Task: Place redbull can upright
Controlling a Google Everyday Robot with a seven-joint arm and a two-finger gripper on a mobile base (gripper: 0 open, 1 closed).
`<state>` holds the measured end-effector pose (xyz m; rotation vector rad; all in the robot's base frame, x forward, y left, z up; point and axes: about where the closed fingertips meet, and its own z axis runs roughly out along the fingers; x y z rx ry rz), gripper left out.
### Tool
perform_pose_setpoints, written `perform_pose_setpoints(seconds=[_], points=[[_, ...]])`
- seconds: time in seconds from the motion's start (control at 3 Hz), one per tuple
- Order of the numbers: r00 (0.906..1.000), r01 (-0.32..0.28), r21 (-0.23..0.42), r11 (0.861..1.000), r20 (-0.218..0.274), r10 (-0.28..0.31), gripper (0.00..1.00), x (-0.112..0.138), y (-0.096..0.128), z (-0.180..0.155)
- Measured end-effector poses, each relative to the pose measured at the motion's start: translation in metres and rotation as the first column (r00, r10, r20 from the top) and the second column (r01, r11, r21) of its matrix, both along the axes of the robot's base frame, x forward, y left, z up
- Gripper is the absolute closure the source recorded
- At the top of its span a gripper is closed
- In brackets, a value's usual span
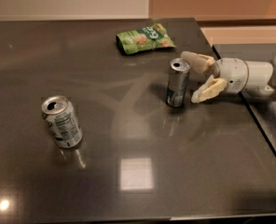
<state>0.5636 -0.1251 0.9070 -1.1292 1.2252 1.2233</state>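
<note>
Redbull can (177, 83) upright on table (198, 171), splayed end effector (197, 75) beside it

I see on the dark glossy table (128, 199) a wide silver can (62, 121) with a white and green label, standing upright at the near left. A green snack bag (145, 38) lies flat toward the far edge, well apart from that can and a little beyond the gripper (190, 77), which is low over the table's right side. A bright square reflection (135, 173) shows on the tabletop near the front.
</note>
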Motion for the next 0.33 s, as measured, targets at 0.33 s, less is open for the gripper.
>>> perform_pose_setpoints(seconds=[0.33], points=[[1.0, 0.0, 0.0, 1.0, 0.0, 0.0, 0.0, 0.0, 0.0001, 0.0]])
